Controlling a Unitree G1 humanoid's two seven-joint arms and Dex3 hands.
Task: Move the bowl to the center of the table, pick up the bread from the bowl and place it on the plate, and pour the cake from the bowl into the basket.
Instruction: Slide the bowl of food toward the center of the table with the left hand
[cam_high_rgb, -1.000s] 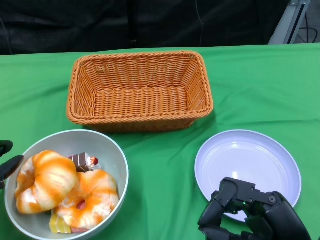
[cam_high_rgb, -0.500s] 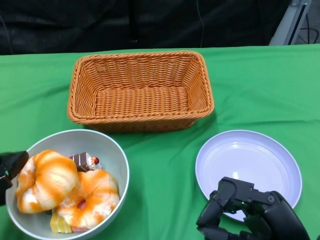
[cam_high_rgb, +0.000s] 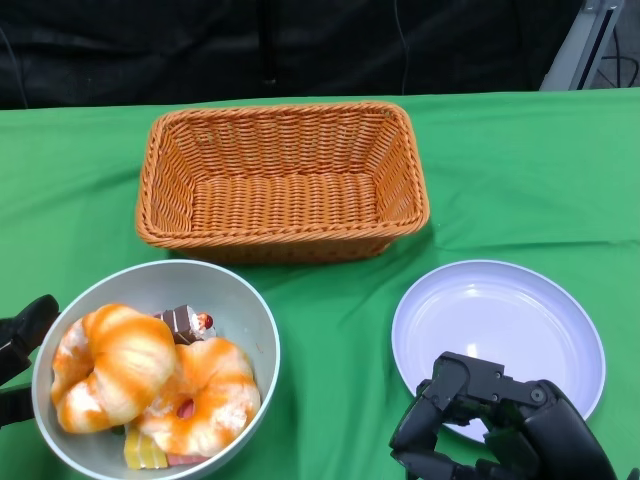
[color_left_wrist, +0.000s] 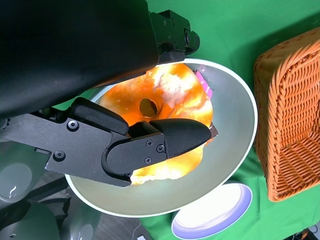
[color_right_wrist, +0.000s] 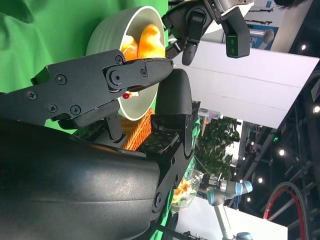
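Bowl (cam_high_rgb: 245, 312) with bread (cam_high_rgb: 115, 363) and cake (cam_high_rgb: 184, 320) has slid rightward
Left robot hand (cam_high_rgb: 22, 345) touches its rim, grip unclear; right robot hand (cam_high_rgb: 500, 425) curled empty near plate (cam_high_rgb: 500, 310)

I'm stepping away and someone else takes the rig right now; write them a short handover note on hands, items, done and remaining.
Left robot hand: at the bowl's outer left rim; whether it grips cannot be told.
Right robot hand: curled, holding nothing, over the near edge of the plate.
Bowl: near left of the table, not yet at the center, holding two pieces of bread and the cake.
Basket: at the far middle, nothing in it.
Done: nothing finished.
Left: center the bowl, move bread to plate, pour cake into basket.
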